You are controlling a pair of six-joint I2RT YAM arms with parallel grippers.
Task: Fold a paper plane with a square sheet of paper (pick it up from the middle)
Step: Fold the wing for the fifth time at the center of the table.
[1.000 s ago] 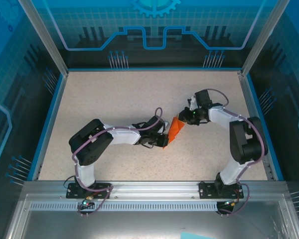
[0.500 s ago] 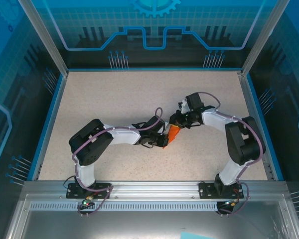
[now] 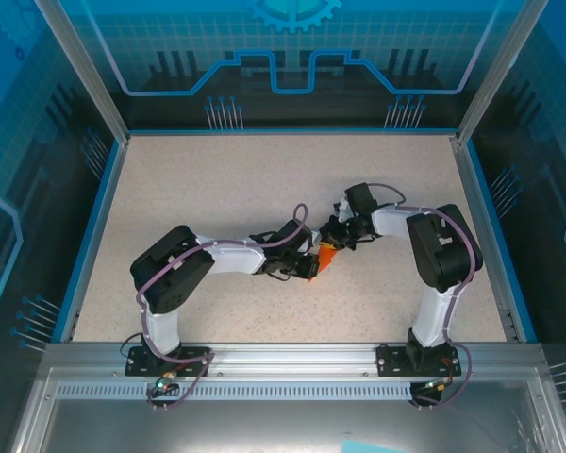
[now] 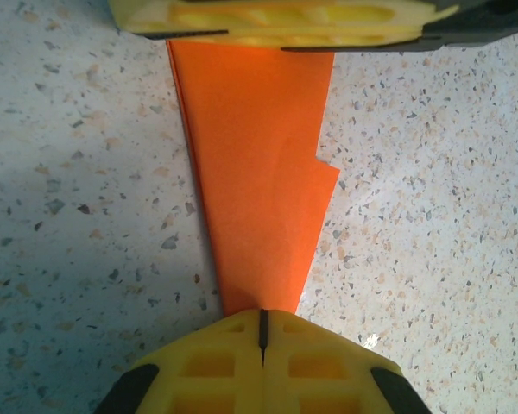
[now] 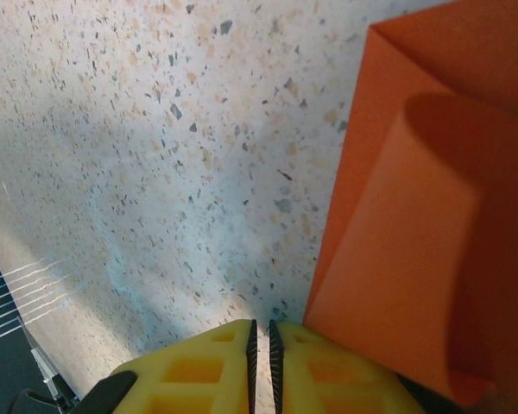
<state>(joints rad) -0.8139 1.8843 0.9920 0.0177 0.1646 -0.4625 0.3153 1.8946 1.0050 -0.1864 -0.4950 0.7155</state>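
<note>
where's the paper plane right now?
Top view: mid-table, slightly right of centre, the paper plane lies between the left gripper and right gripper.

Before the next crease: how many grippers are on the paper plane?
2: left gripper over the narrow tip of the paper plane, right gripper across its wide end.

Left arm (image 3: 231, 257) — folded low, forearm running rightward from a bent elbow, wrist nearly level. Left hand (image 3: 310, 267) closed: yellow fingers (image 4: 216, 358) meet at a thin seam, pinching the narrow tip of the paper plane (image 4: 259, 172). Right arm (image 3: 439, 250) — elbow raised, forearm angled left toward centre. Right hand (image 3: 333, 236) tipped downward, its fingers (image 5: 198, 366) together but for a hairline gap, nothing between them. The two hands sit close, facing each other.
</note>
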